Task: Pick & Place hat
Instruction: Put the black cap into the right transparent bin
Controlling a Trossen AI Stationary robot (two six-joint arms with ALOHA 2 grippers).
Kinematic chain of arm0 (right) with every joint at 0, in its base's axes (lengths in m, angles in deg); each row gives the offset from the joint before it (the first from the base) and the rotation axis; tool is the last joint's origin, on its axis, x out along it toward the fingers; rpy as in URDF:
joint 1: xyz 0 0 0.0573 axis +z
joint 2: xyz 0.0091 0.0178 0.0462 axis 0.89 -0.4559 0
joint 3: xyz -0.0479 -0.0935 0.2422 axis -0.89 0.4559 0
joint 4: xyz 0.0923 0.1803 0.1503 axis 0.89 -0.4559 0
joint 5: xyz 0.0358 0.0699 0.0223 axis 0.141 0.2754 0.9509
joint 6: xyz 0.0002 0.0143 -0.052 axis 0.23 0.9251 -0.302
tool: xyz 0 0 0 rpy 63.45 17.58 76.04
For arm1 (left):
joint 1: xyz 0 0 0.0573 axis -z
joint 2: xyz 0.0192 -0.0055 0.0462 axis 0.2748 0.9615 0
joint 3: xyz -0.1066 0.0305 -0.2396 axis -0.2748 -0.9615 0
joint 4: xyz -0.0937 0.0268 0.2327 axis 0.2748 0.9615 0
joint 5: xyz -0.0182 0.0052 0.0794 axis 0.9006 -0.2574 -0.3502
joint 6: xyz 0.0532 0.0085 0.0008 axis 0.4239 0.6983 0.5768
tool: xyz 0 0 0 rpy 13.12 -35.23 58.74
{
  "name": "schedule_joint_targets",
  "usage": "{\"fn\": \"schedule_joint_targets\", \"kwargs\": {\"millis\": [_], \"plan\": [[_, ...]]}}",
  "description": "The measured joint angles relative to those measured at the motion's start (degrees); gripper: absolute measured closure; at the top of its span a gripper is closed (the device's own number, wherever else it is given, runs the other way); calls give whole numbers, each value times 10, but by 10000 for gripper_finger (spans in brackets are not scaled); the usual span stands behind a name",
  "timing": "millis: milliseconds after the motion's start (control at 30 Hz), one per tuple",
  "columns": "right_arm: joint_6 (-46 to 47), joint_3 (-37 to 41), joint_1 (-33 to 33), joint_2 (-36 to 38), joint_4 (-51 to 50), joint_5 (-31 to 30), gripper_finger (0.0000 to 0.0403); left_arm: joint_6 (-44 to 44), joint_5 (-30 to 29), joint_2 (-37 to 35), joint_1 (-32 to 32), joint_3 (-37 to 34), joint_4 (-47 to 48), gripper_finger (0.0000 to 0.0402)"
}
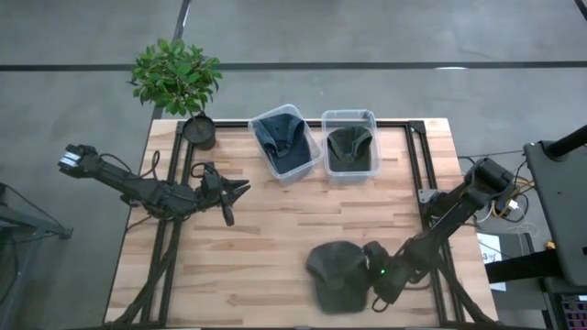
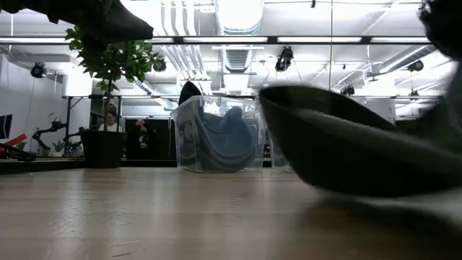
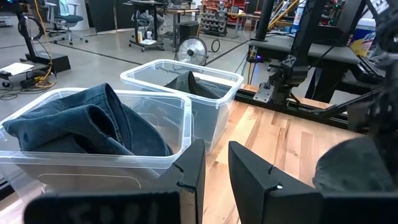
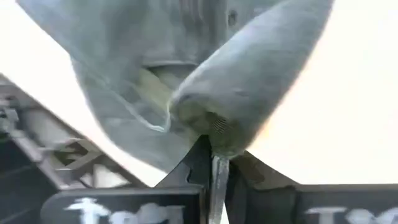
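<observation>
Pinching the dark olive cap by its edge, your right gripper lifts the side of its crown; the left gripper's jaws stand slightly apart.

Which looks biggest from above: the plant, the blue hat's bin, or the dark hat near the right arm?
Largest to smallest:
1. Plant
2. Blue hat's bin and dark hat: too alike to rank.

Two bins sit side by side at the top centre of the bench, the left bin and the right bin each holding a hat. A potted plant stands at the upper left corner. Another hat lies at lower right.
</observation>
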Motion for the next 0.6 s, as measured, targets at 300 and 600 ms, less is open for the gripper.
{"fn": "schedule_joint_targets", "kwargs": {"millis": [300,600], "plan": [[-239,0,0,149,-2,-235,390,0,0,0,0,0,0,338],[-537,1,0,290,30,-274,391,-3,0,0,0,0,0,338]]}}
